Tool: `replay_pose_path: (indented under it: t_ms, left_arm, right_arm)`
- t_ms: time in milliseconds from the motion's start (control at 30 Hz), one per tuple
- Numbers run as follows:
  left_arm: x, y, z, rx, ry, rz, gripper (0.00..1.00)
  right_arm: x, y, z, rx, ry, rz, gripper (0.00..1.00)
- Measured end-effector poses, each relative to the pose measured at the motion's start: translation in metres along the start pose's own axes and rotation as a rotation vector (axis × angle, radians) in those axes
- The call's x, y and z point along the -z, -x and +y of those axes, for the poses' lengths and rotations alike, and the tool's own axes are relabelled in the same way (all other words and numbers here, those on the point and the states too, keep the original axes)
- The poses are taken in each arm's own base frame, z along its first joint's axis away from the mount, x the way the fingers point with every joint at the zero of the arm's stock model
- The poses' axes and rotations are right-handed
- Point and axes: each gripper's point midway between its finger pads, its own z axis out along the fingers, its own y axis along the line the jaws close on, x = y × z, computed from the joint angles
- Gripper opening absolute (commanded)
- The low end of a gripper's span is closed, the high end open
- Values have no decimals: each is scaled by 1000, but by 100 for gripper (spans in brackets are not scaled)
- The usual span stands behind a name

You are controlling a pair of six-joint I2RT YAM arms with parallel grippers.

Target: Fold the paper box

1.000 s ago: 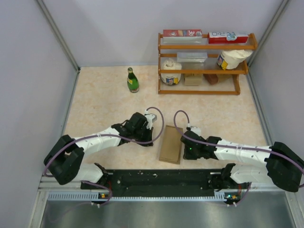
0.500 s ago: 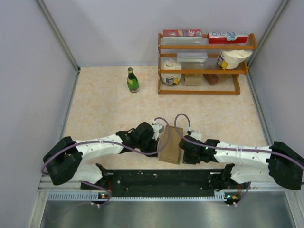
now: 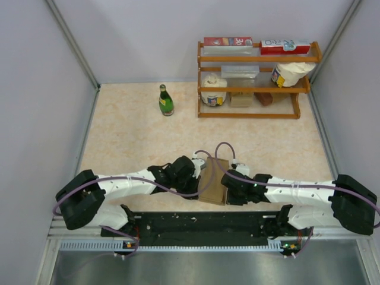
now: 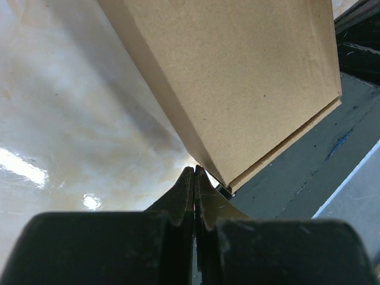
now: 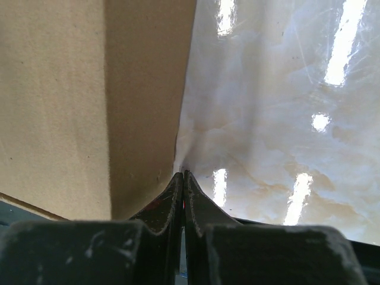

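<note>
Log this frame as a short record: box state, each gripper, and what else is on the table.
box: paper box, folded into a slim box, flat on the table
left gripper: fingers closed, holding nothing, tips at the box's left edge
right gripper: fingers closed, holding nothing, tips at the box's right side
elsewhere: green bottle, stocked wooden rack at the far side

— How is the robot posed?
— The left white-and-black arm (image 3: pixel 127 185) and right white-and-black arm (image 3: pixel 297 193) both stretch low, reaching inward toward each other.
— And the tips?
— The left black two-finger end effector (image 4: pixel 194 173) has its fingers pressed together, no gap; the right black two-finger end effector (image 5: pixel 183 176) likewise.
</note>
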Motion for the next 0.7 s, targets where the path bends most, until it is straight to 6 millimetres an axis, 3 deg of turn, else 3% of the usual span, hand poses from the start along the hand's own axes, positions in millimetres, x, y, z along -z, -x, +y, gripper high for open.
replay_pose_path:
  t_ms: [700]
  left_arm:
    - [-19,-10,-12,-21,-11,88,0]
  right_arm:
    - [-5,3,11,17,0,9,0]
